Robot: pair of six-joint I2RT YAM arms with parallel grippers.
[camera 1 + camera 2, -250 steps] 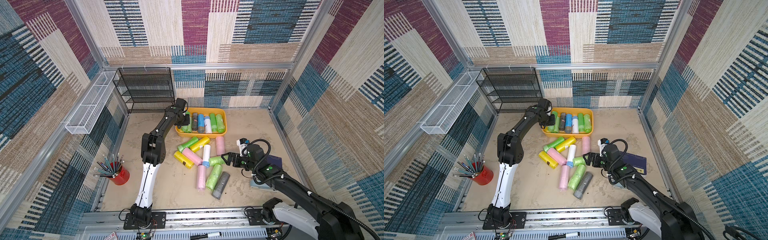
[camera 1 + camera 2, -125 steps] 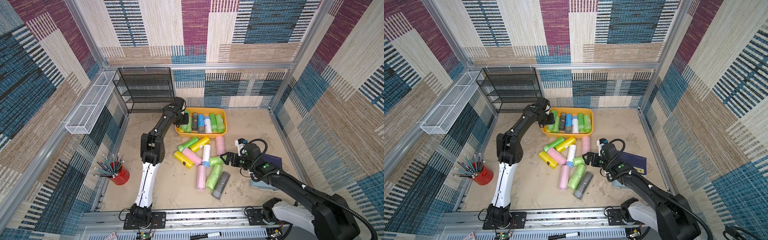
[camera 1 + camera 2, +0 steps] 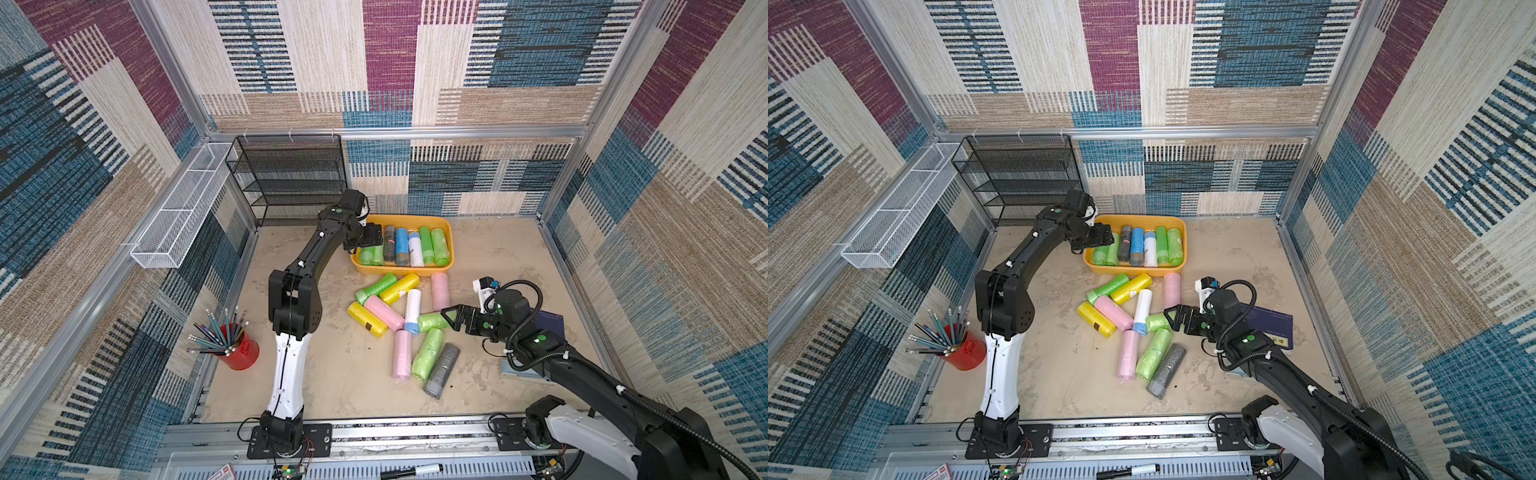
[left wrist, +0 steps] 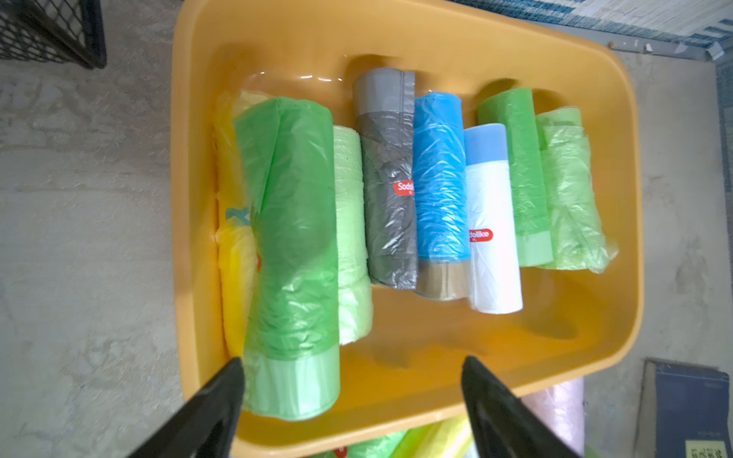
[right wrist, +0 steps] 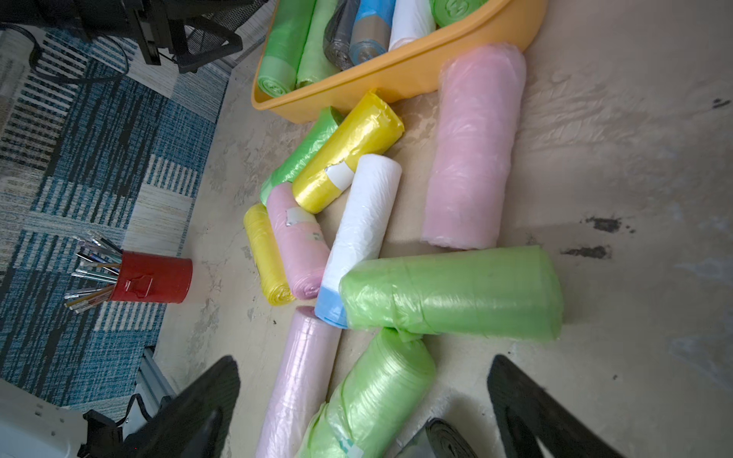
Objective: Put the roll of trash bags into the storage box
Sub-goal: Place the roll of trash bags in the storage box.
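Note:
The orange-yellow storage box [image 3: 451,245] [image 3: 1185,245] stands at the back of the floor with several rolls of trash bags lying in it. My left gripper [image 3: 371,237] [image 4: 353,361] hangs open over its left end. A green roll [image 4: 293,246] lies free in the box below the jaws, beside one fingertip. My right gripper [image 3: 449,318] [image 5: 365,361] is open, low over the loose pile of rolls. A short light green roll [image 3: 430,322] [image 5: 452,293] lies just ahead of it, and a longer light green roll [image 5: 377,396] lies between a pink roll and the grey one.
Several loose rolls lie in front of the box: yellow, pink, white and a grey roll [image 3: 442,370]. A red pencil cup [image 3: 240,353] stands at the left. A black mesh rack [image 3: 291,183] and a white wire basket [image 3: 178,212] are at the back left, and a dark blue book [image 3: 550,328] is at the right.
My left gripper has opened and let go of the green roll, which now lies in the box. The right gripper has barely moved.

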